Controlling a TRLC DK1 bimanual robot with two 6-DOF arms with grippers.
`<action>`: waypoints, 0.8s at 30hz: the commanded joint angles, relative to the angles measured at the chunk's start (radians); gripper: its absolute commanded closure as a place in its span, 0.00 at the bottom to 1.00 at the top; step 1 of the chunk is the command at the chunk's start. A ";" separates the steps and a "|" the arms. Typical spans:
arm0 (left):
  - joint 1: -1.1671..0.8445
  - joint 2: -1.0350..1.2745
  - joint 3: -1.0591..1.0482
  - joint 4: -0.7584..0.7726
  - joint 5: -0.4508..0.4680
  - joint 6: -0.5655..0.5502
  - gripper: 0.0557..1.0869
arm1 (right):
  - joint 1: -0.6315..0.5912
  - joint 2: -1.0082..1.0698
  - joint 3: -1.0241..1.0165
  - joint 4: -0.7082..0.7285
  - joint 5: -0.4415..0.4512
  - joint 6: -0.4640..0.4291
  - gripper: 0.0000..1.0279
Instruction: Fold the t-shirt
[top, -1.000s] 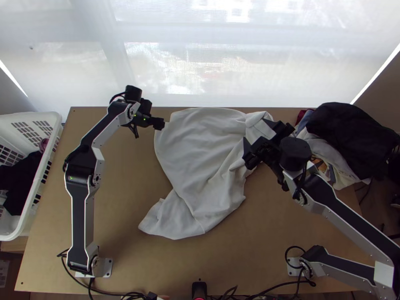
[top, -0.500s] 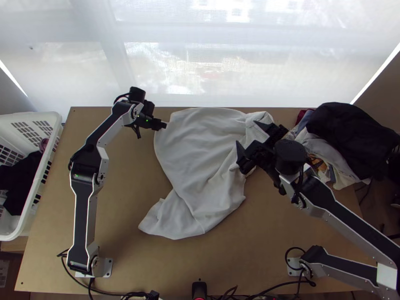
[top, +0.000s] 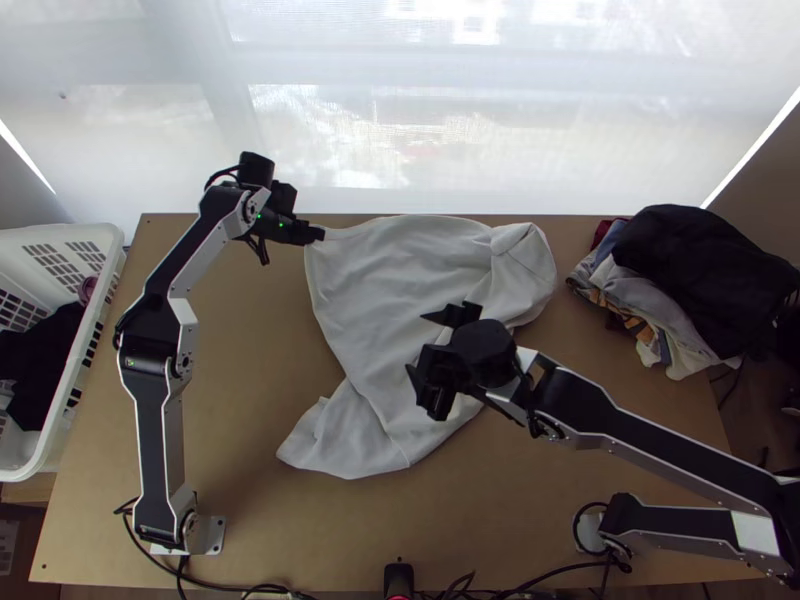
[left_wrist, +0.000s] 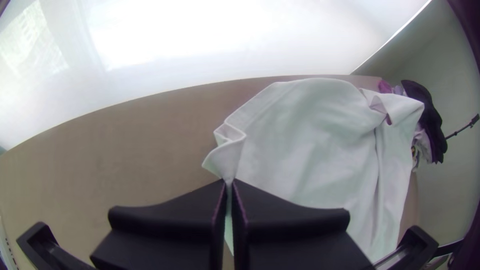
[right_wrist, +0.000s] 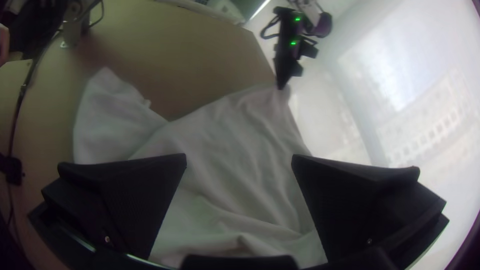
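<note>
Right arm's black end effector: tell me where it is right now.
In the top view, the right arm's black end effector hangs open over the middle of the rumpled white cloth t-shirt.

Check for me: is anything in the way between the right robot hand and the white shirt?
Nothing that I can see. The right gripper hangs open above the white shirt, with no other thing between the two. The pile of other clothes is off to the right, beside the shirt.

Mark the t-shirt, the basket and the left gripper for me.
T-shirt (top: 385, 285), top view: its broad middle.
Basket (top: 109, 238), top view: its rim.
Left gripper (left_wrist: 229, 184), left wrist view: between its fingertips.
</note>
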 joint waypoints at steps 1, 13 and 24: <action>0.019 -0.131 -0.041 -0.011 0.022 -0.026 0.97 | 0.133 0.158 0.089 -0.087 -0.101 0.047 0.05; 0.081 -0.173 -0.075 -0.006 0.022 -0.042 0.97 | 0.294 0.472 0.319 -0.166 -0.225 0.108 0.05; 0.088 -0.174 -0.099 0.004 0.022 -0.043 0.97 | 0.336 0.576 0.322 -0.171 -0.268 0.121 0.10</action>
